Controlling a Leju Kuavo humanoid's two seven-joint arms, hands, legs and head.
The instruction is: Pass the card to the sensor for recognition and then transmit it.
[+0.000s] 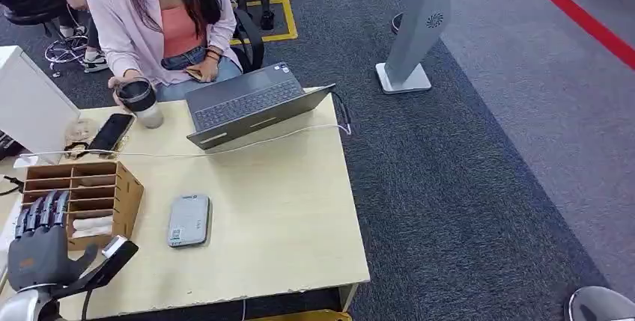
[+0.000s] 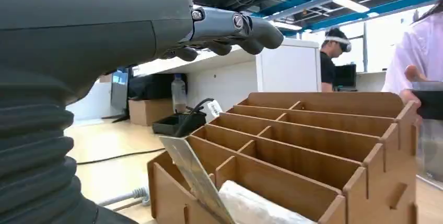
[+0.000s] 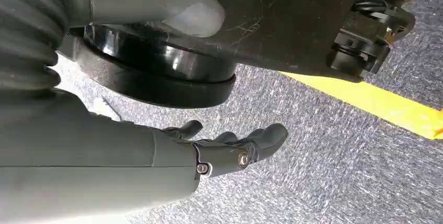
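A pale card leans upright in a front slot of the wooden organiser, beside a white packet. The organiser stands at the table's left side. My left hand hovers at the organiser's near end with its fingers stretched out above the slots, holding nothing and apart from the card. The grey flat sensor lies on the table just right of the organiser. My right hand hangs beside my body over the carpet, fingers loosely apart and holding nothing.
A person sits at the table's far side holding a dark-lidded cup. An open laptop, a phone and a white cable lie at the back. A grey stand rises from the carpet to the right.
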